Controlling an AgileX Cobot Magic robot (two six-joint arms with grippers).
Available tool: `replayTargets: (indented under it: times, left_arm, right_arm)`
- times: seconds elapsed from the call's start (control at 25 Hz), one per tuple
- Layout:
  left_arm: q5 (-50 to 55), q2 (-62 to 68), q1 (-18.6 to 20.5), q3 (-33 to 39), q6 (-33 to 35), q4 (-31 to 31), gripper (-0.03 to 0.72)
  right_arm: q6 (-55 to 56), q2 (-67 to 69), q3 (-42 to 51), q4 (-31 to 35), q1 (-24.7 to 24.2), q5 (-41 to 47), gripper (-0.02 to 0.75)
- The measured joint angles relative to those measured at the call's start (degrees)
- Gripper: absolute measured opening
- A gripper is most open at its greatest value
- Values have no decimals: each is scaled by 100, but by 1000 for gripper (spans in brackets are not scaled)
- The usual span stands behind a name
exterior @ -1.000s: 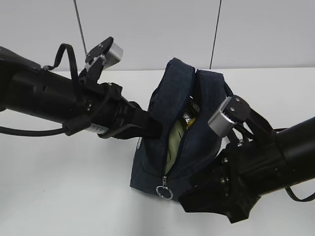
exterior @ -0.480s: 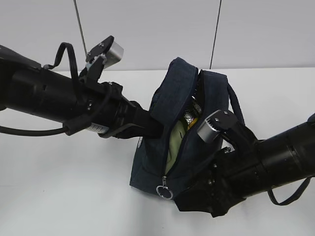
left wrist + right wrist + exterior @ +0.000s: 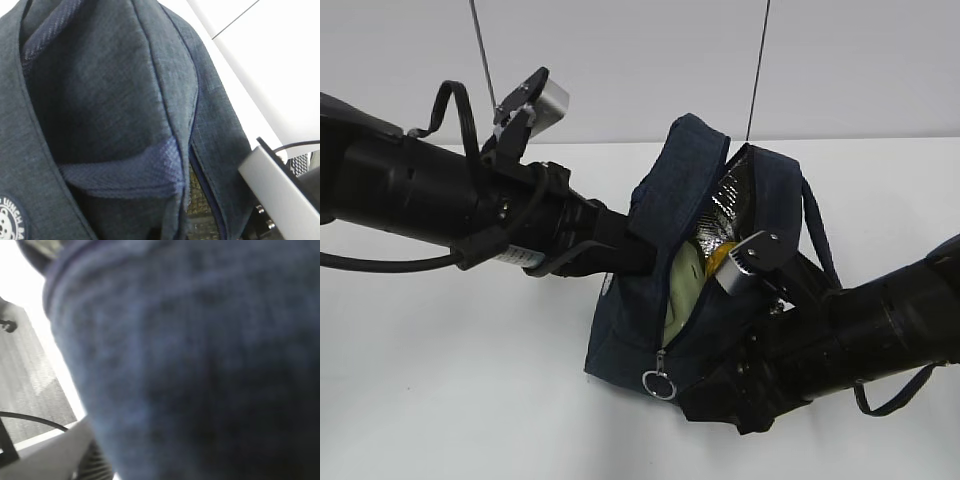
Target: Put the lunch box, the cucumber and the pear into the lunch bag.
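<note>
Exterior view | one lunch bag (image 3: 760, 215) unzipped | two arms | both jaws unclear

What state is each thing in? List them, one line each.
Lunch bag: unzipped, mouth held open, silver lining showing.
Lunch box: inside the bag, green lid visible.
Pear: inside the bag, partly hidden.
Left gripper: against the bag's left flap, fingers hidden.
Right gripper: against the bag's right side, fingers hidden.

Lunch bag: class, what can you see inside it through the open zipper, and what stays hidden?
Inside the lunch bag, the exterior view shows silver foil lining, a pale sage-green lid and a yellow-orange bit, probably the pear. No cucumber shows; the fabric covers everything deeper down.
</note>
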Motion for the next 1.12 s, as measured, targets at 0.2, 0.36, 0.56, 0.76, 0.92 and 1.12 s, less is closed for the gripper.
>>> replayTargets:
  times: [0.2,0.36,0.56,0.76,0.92,1.12]
  left_arm:
    - [0,0,0,0,0,-99,-15]
    - [-13,0,0,0,0,-206,-15]
    - [-7,7,0,0,0,-238,-15]
    - [10,28,20,0,-7,-271,-15]
    - [21,27,20,-2,-100,-271,-15]
    - [26,70,20,-8,-364,-276,-15]
  right_arm:
    - [-236,46,0,299,0,-35,375]
    - [-634,275,0,800,14,81,375]
    - [-888,457,0,1261,43,171,375]
    - [-1166,490,0,1543,52,209,375]
    - [-1189,490,0,1565,52,209,375]
    - [-1206,508,-91,1565,52,242,375]
